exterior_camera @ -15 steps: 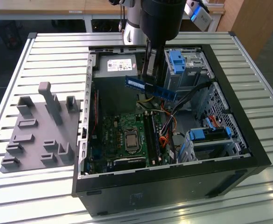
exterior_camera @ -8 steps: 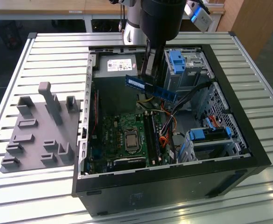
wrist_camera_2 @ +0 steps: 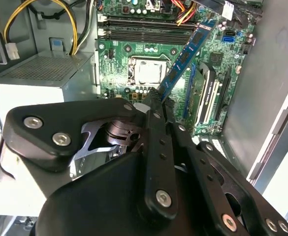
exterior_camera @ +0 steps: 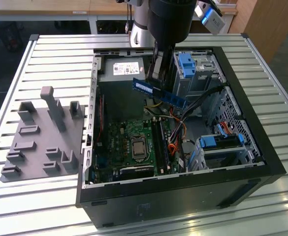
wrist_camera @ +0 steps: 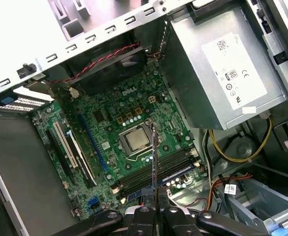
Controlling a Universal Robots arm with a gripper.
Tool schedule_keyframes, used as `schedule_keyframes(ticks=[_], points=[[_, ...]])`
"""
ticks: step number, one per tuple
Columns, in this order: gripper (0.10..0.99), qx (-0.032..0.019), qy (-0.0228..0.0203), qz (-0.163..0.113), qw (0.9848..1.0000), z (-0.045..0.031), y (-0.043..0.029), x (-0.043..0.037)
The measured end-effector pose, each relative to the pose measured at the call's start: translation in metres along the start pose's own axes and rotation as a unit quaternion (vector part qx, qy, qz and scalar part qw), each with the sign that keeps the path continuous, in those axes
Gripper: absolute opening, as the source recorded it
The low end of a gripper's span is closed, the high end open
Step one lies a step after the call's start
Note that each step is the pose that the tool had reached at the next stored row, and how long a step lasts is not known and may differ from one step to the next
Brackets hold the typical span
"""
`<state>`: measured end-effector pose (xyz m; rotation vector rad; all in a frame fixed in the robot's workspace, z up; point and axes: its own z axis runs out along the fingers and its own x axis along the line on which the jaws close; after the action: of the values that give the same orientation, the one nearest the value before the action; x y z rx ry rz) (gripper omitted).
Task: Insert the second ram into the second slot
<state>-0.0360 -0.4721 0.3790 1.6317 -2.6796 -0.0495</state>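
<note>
My gripper (exterior_camera: 156,77) is shut on the second ram (exterior_camera: 159,92), a long blue circuit-board stick, and holds it in the air above the open computer case (exterior_camera: 262,162). In the second wrist view the ram (wrist_camera_2: 185,56) sticks out slantwise from my gripper (wrist_camera_2: 155,102) over the green motherboard (wrist_camera_2: 116,54). The first wrist view shows the ram (wrist_camera: 153,162) edge-on above my gripper (wrist_camera: 156,212). The dark memory slots (exterior_camera: 161,142) (wrist_camera_2: 144,28) (wrist_camera: 156,174) lie beside the processor (exterior_camera: 137,146), well below the stick. Which one is the second slot I cannot tell.
A grey power supply (exterior_camera: 124,69) sits at the case's far end. Blue drive cages (exterior_camera: 189,64) (exterior_camera: 222,142) and orange and yellow cables (exterior_camera: 176,130) crowd the exterior view's right. A grey fixture plate (exterior_camera: 40,142) lies on the slatted table (exterior_camera: 50,54) to the left.
</note>
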Motion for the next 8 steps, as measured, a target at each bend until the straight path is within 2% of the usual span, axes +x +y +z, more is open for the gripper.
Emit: schedule_keyframes(ticks=[8], points=[[0.137, 0.0002, -0.0005, 0.018, 0.9998, 0.0, 0.0, 0.0]])
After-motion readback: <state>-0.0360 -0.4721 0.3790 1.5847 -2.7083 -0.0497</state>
